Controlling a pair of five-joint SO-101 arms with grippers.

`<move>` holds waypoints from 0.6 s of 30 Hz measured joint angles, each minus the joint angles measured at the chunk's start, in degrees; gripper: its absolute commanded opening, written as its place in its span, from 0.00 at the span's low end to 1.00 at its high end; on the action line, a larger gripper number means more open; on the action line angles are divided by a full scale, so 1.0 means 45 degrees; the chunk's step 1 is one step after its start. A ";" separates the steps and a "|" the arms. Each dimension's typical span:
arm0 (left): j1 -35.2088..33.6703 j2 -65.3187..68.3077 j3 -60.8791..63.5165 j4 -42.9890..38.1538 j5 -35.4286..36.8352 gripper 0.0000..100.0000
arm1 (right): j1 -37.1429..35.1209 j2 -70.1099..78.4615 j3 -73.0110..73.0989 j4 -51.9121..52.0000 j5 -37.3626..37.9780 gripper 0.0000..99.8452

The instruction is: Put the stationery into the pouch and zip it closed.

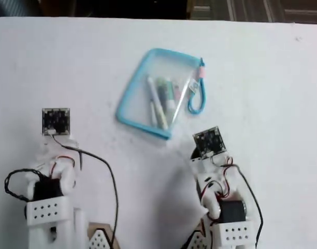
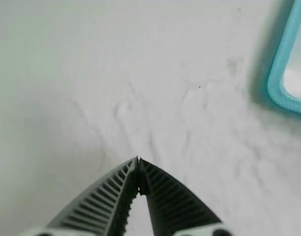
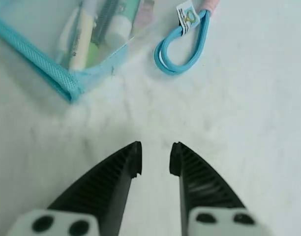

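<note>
Closest to the lens, the right gripper hangs low over the table, its jaws a little apart and empty. The left gripper has its tips pressed together on nothing. From above, the pouch lies flat near the table's middle, with the left arm at about eight o'clock from it and the right arm at about five o'clock, nearer its corner. The stationery, several pens and markers, lies inside, showing through the clear wall. The pink zip pull sits at the pouch's two o'clock corner and its blue loop strap trails toward four o'clock. That suggests the zip is drawn to its end, though the teeth are too small to tell. Both arms stand apart from the pouch, which fits a finished task.
</note>
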 measured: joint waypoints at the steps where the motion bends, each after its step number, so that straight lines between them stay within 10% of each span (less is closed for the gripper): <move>1: 0.0000 0.0000 0.0176 -0.0117 0.0000 0.02 | 0.0000 0.0020 0.0000 0.0078 0.0000 0.11; 18: 0.0000 -0.0781 0.0977 -0.0527 -0.1700 0.02 | 0.0000 -0.0254 0.0000 0.4689 0.0020 0.11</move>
